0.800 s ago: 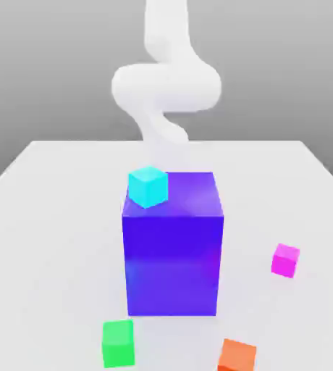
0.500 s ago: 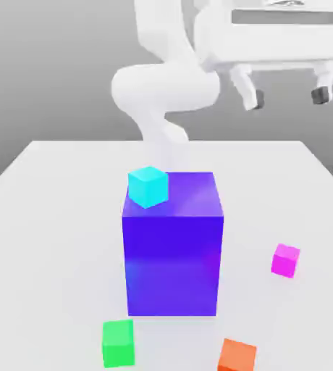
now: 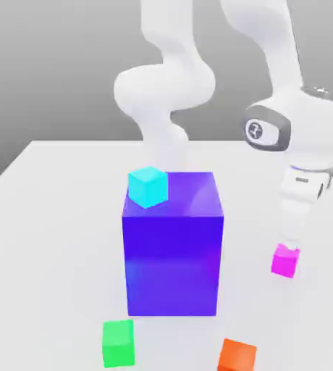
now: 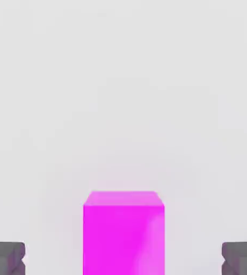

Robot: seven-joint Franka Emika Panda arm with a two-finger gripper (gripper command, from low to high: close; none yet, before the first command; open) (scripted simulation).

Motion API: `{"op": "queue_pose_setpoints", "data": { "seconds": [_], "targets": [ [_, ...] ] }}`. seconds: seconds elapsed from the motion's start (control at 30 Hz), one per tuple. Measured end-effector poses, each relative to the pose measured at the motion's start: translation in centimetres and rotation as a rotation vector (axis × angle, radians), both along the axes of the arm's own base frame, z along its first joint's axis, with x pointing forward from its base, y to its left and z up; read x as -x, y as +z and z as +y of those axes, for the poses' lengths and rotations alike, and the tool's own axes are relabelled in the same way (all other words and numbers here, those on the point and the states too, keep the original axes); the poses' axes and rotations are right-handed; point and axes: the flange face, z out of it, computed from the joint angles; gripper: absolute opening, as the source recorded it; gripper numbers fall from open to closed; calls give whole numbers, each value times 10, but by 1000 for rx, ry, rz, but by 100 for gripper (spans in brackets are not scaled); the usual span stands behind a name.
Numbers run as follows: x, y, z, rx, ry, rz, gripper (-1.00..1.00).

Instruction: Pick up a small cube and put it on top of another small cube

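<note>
The small magenta cube (image 3: pixel 285 262) rests on the white table at the exterior view's right. My gripper (image 3: pixel 291 245) hangs straight above it, the hand's lower end just reaching the cube's top. In the hand view the magenta cube (image 4: pixel 123 231) sits centred between two dark fingertips (image 4: pixel 5 257), which stand wide apart with gaps on both sides, so the gripper (image 4: pixel 123 260) is open and holds nothing. The small green cube (image 3: pixel 118 343) lies near the front edge, at the exterior view's left of the magenta one.
A big blue-purple block (image 3: pixel 171 243) stands mid-table between the two cubes, with a small cyan cube (image 3: pixel 148 186) on its top corner. A small orange cube (image 3: pixel 237 356) lies at the front, right of the green one. The table (image 3: pixel 53 217) is white.
The hand has come down from high at the top of the exterior view to just above the magenta cube. No cube has moved.
</note>
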Motion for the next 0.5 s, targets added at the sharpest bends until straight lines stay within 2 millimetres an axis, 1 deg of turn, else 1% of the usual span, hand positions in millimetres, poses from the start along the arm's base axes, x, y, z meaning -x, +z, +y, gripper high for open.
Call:
{"op": "queue_pose_setpoints", "data": {
  "seconds": [0.13,0.17,0.33,0.37,0.43,0.5],
  "targets": [
    [1,-36,-2,1,-3,3,0],
    [1,-42,-2,1,-3,3,-100],
    [1,-42,-2,2,-3,3,-100],
    [2,-45,-3,2,-3,2,-100],
    [1,-36,-2,2,-2,2,-100],
    [0,-20,-2,3,-3,2,-100]
  ]
}}
